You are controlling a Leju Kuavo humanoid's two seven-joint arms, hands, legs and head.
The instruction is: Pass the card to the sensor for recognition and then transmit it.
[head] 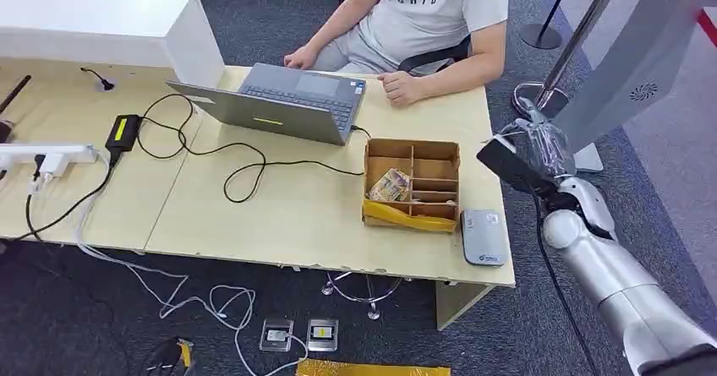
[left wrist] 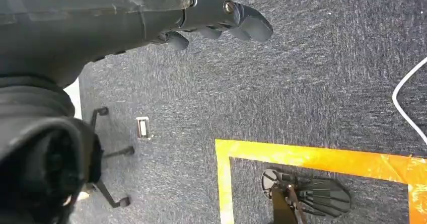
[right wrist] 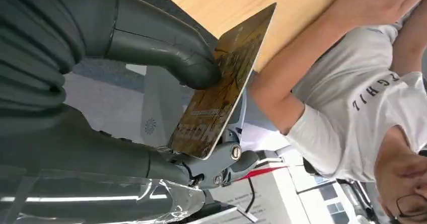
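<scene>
Right wrist view: card pinched, sensor not yet reached

Right wrist view shows the right hand [right wrist: 151, 108] pinching one card [right wrist: 221, 83] between thumb and fingers [right wrist: 221, 163], held off the surface [head: 279, 215] past its right edge. I judge the next step is to lower the card flat over the one grey sensor [head: 483, 237] at the front right corner, beside one cardboard box [head: 413, 183]. The left hand [left wrist: 216, 17] hangs empty, fingers loosely apart. One laptop [head: 279, 101], one person [head: 423, 21].
</scene>
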